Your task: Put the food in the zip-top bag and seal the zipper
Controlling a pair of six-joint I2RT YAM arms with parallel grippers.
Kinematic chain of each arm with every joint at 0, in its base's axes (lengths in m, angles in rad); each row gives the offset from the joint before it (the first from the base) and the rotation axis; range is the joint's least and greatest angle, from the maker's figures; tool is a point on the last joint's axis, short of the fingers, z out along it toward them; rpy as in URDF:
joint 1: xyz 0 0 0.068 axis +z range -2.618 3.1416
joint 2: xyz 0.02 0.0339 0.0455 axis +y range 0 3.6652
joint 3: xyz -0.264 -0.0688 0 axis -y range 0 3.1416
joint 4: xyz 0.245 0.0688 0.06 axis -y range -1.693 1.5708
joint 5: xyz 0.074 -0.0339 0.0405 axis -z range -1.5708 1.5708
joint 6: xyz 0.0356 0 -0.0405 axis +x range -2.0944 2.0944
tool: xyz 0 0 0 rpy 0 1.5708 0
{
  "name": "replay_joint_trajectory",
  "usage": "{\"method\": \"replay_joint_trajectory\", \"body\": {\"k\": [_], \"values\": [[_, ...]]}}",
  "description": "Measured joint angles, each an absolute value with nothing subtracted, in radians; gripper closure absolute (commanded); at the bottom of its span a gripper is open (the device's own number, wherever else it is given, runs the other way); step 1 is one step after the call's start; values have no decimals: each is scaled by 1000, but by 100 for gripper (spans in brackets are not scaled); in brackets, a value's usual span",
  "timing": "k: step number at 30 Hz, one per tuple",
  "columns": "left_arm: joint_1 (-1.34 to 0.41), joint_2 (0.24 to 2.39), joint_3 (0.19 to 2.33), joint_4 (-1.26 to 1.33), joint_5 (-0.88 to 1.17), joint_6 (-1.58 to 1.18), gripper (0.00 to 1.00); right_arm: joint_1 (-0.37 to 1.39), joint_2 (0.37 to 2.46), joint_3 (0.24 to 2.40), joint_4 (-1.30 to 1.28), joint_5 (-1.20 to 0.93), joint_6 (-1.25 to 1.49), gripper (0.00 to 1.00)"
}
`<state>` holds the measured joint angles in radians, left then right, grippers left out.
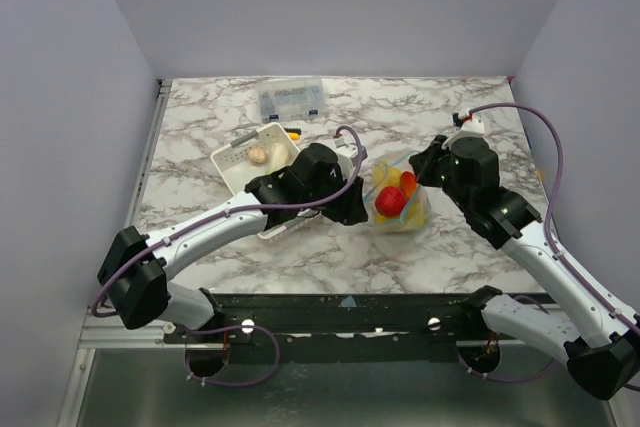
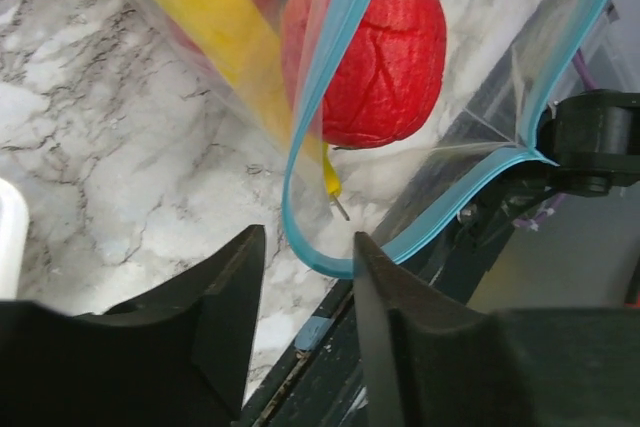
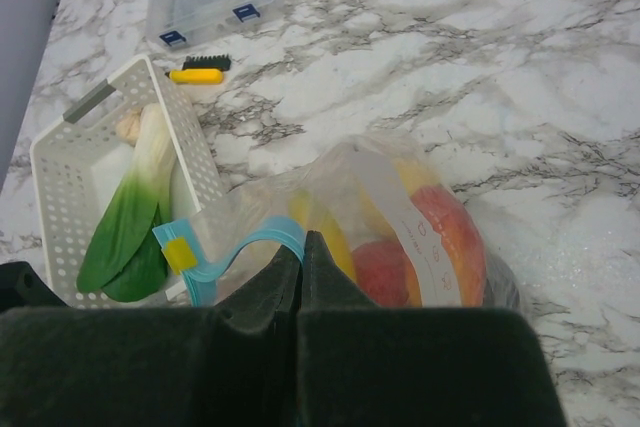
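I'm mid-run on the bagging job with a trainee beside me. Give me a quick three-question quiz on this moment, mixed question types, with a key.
1. True or false: the right gripper is shut on the mouth edge of the zip-top bag.
2. Multiple choice: what lies in the white tray? A) a green leafy vegetable B) a blue cup C) a metal spoon.
3. Fill in: the zipper, seen just past the open jaws of the left gripper, is ___ (sealed / unsealed).

Key: 1 true; 2 A; 3 unsealed.
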<state>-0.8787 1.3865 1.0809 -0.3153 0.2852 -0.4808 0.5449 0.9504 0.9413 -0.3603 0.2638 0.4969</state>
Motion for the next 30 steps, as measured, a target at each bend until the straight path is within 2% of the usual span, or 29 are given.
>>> {"method": "replay_joint_trajectory", "body": {"k": [6, 11, 17, 22, 28, 29, 30], "values": [[-879, 1415, 1127, -314, 320, -473, 100, 545, 950, 941, -361, 264, 497, 99], [-879, 1420, 1222, -338, 352, -464, 100, 545, 955, 956, -384, 270, 487, 99], [-878, 1371, 1254, -279, 435, -558, 100, 545, 1008, 1103, -484, 320, 427, 99], [-874, 1325, 1180, -154, 448, -751, 100, 545, 1065, 1176, -532, 306, 380, 99], [-860, 1347, 1091, -80, 448, -942, 100, 545, 1171, 1167, -577, 230, 365, 99], [-859, 1353, 1091, -73, 448, -953, 99, 545, 1171, 1163, -578, 217, 364, 99], [-859, 1356, 1090, -64, 450, -965, 91, 545, 1166, 1158, -578, 194, 361, 99]]}}
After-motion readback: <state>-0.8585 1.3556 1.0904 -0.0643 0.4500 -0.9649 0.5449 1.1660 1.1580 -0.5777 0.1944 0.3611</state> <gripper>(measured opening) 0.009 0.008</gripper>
